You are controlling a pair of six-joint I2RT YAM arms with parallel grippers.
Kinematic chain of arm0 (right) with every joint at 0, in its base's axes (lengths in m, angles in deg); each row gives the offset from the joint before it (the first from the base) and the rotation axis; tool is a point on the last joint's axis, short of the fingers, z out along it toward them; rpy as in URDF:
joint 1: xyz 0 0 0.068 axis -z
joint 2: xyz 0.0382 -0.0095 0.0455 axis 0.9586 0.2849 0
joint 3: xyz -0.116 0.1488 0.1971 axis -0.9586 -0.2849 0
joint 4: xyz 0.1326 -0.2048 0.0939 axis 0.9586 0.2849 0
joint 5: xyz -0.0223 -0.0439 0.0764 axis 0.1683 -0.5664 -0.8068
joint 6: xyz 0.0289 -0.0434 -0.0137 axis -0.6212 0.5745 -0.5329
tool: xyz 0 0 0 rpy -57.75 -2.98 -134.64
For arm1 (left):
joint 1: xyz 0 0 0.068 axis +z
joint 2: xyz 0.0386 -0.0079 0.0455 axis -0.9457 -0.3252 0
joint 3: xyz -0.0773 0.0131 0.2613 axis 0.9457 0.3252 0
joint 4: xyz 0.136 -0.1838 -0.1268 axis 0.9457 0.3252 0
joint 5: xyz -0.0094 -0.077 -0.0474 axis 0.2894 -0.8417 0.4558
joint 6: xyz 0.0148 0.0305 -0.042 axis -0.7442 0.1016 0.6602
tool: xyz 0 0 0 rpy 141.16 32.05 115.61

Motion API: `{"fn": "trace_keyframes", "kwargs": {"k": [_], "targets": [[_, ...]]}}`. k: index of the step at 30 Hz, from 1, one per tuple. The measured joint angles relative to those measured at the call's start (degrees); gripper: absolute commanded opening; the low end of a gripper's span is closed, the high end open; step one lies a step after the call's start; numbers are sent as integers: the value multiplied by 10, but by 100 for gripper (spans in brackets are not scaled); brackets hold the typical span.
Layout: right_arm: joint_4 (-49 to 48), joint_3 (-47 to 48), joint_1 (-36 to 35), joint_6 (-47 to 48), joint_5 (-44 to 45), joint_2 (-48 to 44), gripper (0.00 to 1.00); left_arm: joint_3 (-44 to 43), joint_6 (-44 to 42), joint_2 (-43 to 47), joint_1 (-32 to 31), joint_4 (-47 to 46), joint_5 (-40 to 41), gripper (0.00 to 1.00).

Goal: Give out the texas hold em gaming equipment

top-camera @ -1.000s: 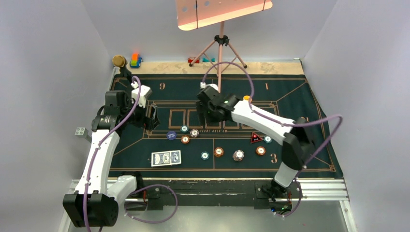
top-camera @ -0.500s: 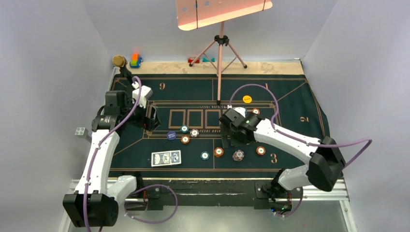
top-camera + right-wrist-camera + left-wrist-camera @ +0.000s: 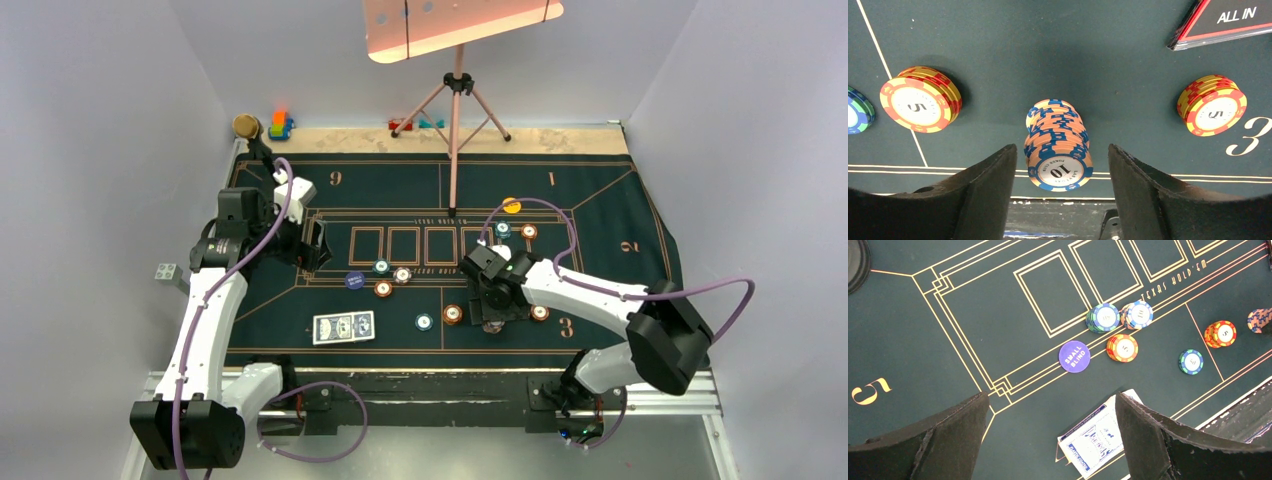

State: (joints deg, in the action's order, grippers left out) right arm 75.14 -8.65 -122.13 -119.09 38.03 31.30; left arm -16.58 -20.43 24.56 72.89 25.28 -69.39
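The right hand (image 3: 1060,150) is partly open and empty. Its two fingers stand astride the tall pink-and-blue chip stack (image 3: 1060,172) at lower centre of the wrist view, with a gap on each side. The risk, as I judge it, is that the stack is tall and its chips look slightly staggered. A close that lands off-centre or too high could shear off the top chips or tip the column onto the felt (image 3: 998,40). In the overhead view the arm reaches in from the lower right, wrist bent down. The left hand (image 3: 1050,397), wide open and empty, hovers at the left edge above the small-blind disc (image 3: 1074,356) and cards (image 3: 1095,440).
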Motion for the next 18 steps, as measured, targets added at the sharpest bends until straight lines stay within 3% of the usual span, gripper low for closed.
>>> {"fn": "trace_keyframes", "kwargs": {"k": [18], "targets": [[-29,-5,5,-4,-2,19,46,0,0,0,0,0,1,100]]}}
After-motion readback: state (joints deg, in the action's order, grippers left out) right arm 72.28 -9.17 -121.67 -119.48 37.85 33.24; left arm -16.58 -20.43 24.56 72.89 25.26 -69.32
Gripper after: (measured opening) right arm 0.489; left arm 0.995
